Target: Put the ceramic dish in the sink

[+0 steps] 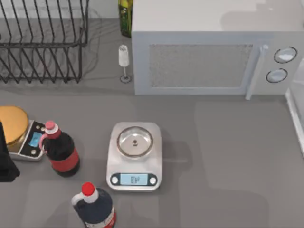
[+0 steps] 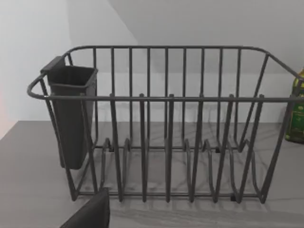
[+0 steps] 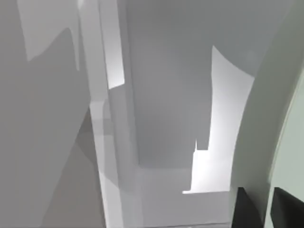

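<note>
— Where is the ceramic dish [image 3: 289, 142] seen?
— Its curved rim is pinched in the right gripper [image 3: 268, 206], close against white walls. The sink [image 1: 295, 118] is marked by a white rim at the table's [image 1: 223, 156] right edge.
— And the left side?
— The left arm [image 1: 5, 156] is parked near the left edge; the state of the left gripper [image 2: 90, 213] cannot be told. The dish rack [image 2: 166, 123] is faced, farther off.

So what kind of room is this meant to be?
It looks like a kitchen counter, in a rendered simulation. A microwave stands at the back, a wire dish rack sits in the back left corner, and a kitchen scale rests mid-counter beside dark sauce bottles.
</note>
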Tool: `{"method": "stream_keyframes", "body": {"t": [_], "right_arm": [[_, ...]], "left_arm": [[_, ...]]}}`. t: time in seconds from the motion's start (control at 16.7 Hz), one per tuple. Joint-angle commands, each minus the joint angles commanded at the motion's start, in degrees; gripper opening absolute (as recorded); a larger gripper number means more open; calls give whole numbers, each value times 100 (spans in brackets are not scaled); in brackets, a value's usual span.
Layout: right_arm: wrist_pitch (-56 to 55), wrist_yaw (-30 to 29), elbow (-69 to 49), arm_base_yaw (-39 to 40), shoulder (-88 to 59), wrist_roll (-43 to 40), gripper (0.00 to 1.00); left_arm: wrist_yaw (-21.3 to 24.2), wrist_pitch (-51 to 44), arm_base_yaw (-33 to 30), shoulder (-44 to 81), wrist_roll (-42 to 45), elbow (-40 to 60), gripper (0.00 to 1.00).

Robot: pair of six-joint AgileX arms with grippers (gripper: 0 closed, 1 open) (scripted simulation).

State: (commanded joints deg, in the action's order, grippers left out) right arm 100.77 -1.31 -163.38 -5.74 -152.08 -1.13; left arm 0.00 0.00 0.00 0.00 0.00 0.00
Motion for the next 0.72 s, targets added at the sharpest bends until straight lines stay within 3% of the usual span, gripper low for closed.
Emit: {"method": "stream_keyframes", "body": {"t": [0.42, 0.72], "right_arm": [[-4, 79, -283, 103, -322, -218, 0], [-4, 79, -283, 103, -322, -218, 38]], "left_arm": [[0, 0, 0, 0, 0, 0, 100], [0, 0, 0, 0, 0, 0, 100]]}}
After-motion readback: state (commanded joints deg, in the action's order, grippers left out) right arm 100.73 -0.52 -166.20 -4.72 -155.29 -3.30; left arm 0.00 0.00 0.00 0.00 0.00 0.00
